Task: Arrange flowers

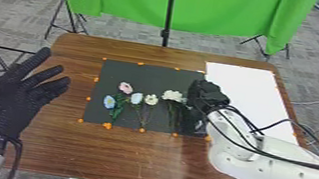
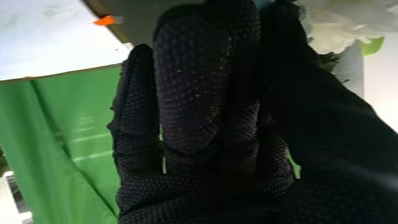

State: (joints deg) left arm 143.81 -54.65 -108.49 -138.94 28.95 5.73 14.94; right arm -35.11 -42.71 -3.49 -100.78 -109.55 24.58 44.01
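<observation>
Black mat (image 1: 145, 73) as landmark: pink flower (image 1: 126, 88), blue flower (image 1: 109, 101), pale blue flower (image 1: 137, 98), cream flower (image 1: 152, 99) and white flowers (image 1: 173, 95) all lie on it, stems toward its near edge. Left hand (image 1: 13, 100) left of mat, released, fingers spread; right hand (image 1: 205, 95) at mat's right edge, just beside the white flowers, clenched or grasping: cannot tell.
</observation>
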